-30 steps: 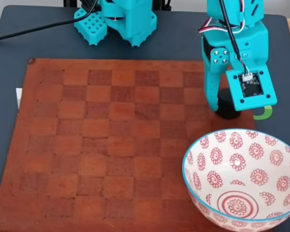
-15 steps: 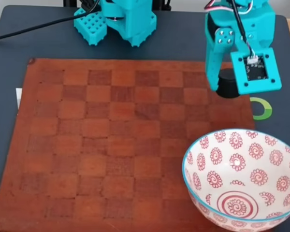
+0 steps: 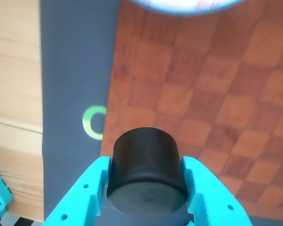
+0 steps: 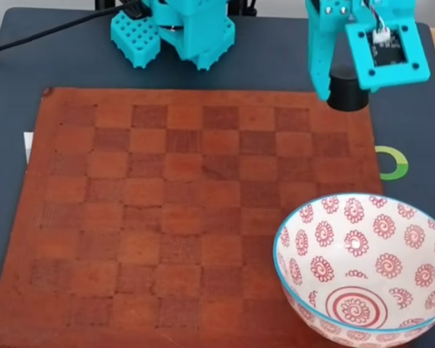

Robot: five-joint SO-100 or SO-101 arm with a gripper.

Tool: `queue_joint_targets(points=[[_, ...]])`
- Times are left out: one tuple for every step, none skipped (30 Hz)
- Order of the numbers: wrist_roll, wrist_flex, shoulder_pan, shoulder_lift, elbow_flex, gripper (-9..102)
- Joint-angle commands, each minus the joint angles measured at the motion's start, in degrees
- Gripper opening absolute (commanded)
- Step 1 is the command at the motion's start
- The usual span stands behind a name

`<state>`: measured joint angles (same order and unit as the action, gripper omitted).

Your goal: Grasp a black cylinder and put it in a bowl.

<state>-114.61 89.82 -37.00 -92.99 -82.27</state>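
Note:
A short matte black cylinder (image 3: 147, 176) sits clamped between my turquoise fingers (image 3: 82, 197) in the wrist view. My gripper (image 4: 342, 87) holds the black cylinder (image 4: 344, 90) in the air over the far right edge of the chessboard in the fixed view. The white bowl (image 4: 362, 268) with red spiral flowers and a light blue rim stands at the near right corner of the board, apart from the gripper. A blurred strip of the bowl's rim (image 3: 179, 7) shows at the top of the wrist view.
The brown chessboard (image 4: 188, 210) lies on a dark mat (image 4: 29, 58). A green ring mark (image 4: 393, 162) is on the mat right of the board. The turquoise arm base (image 4: 181, 29) stands at the back. Light wood (image 3: 14, 70) borders the mat.
The gripper has risen with the black cylinder off the board and moved toward the back. The green ring mark, half covered before, is now fully exposed.

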Motion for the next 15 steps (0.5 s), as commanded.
queue_joint_targets(points=[[2.9, -0.8, 2.7, -0.4, 4.6, 16], [3.8, -0.8, 3.5, -0.3, 5.4, 16], [4.4, -0.8, 4.3, -0.3, 6.3, 16], [5.2, -0.9, 5.1, -0.2, 7.0, 16], [6.1, -1.3, 5.9, 0.2, 7.6, 16], [7.3, -2.5, 6.8, 0.9, 8.3, 16], [8.8, -4.0, 7.6, 1.8, 9.2, 16], [10.5, -5.7, 8.2, 3.1, 10.2, 16], [11.9, -7.2, 8.8, 4.7, 11.3, 16], [12.8, -8.2, 9.3, 6.3, 12.4, 16], [13.4, -8.7, 9.8, 8.1, 13.9, 16], [13.9, -9.0, 10.2, 9.8, 15.5, 16], [14.4, -9.1, 10.5, 11.5, 17.3, 16], [15.0, -9.1, 10.6, 13.4, 19.3, 16], [15.6, -9.1, 10.6, 15.2, 21.5, 16]])
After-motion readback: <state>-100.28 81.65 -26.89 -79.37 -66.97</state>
